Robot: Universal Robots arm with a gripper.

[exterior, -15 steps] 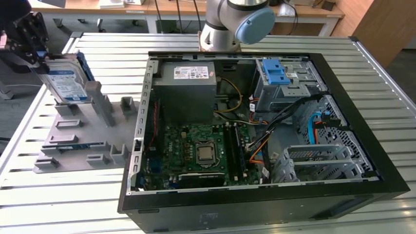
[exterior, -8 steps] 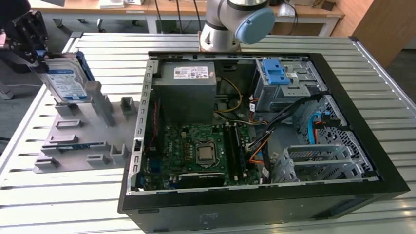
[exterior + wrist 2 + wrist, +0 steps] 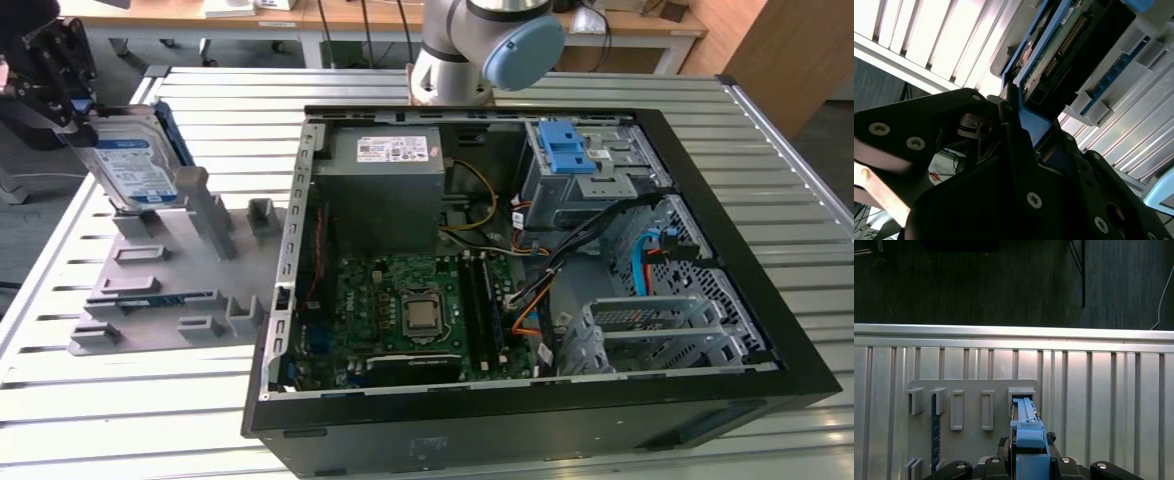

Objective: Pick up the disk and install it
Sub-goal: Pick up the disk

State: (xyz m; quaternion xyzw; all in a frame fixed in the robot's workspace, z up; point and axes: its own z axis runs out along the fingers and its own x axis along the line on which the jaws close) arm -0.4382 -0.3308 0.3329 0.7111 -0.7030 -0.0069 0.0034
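Black pincer (image 3: pixel 78 112) pinches the upper end of the blue-framed flat silver-metal disk (image 3: pixel 134 168), which stands upright below it, long axis vertical, at the grey slotted holder (image 3: pixel 160 290) by the ribbed metal worktop's (image 3: pixel 200 400) edge on the exterior view's left.

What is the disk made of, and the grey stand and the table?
The disk: silver metal by its shine, with a paper-like label and a blue, probably plastic frame. The grey stand: matte, likely plastic. The table: ribbed bare metal, it gleams.
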